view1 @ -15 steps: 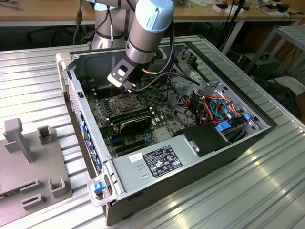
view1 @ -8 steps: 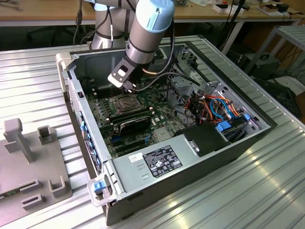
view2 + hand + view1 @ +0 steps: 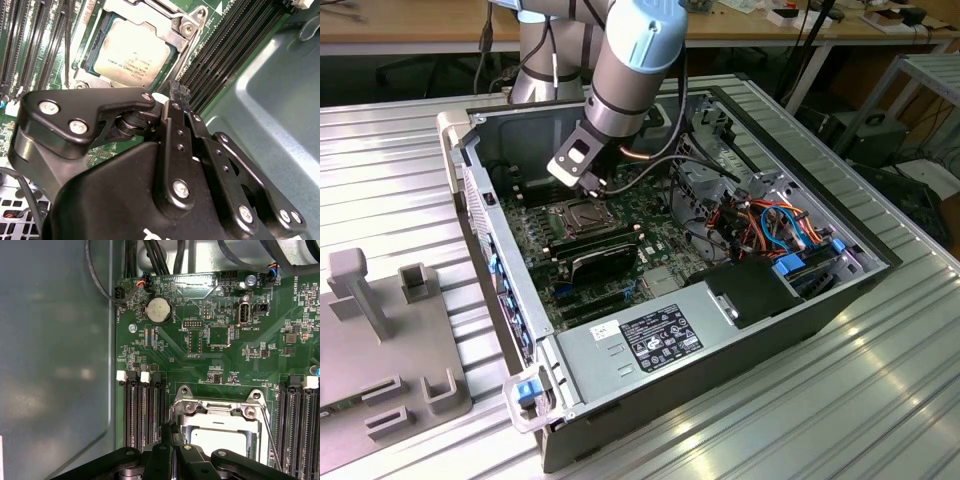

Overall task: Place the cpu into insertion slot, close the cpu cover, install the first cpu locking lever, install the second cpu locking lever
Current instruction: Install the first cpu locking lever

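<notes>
**Fingers (image 3: 175, 116) together beside the insertion slot (image 3: 578, 217)**

Both black fingers are pressed together and hold nothing, low over the green board (image 3: 210, 365). Just beside them the cpu (image 3: 132, 50) lies flat in that slot, with the cpu cover (image 3: 182, 27) folded down on its edges.

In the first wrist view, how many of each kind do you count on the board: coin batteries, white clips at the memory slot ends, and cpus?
coin battery: 1
white clips: 3
cpu: 1
Total: 5
</notes>
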Robot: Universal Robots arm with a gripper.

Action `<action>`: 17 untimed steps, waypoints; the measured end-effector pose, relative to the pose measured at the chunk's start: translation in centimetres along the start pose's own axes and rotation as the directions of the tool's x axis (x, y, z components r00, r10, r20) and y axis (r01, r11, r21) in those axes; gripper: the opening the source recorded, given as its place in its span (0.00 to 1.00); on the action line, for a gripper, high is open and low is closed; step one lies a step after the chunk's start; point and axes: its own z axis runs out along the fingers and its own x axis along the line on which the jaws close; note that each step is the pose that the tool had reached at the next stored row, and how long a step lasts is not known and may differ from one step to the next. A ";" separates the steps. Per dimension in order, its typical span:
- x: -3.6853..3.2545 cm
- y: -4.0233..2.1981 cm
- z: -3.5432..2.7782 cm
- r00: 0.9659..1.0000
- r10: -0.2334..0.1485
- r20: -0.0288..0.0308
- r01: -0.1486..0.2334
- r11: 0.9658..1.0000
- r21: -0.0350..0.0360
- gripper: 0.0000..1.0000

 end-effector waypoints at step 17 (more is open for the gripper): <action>0.10 0.10 -0.29 1.000 0.000 0.000 0.000 1.000 0.000 0.11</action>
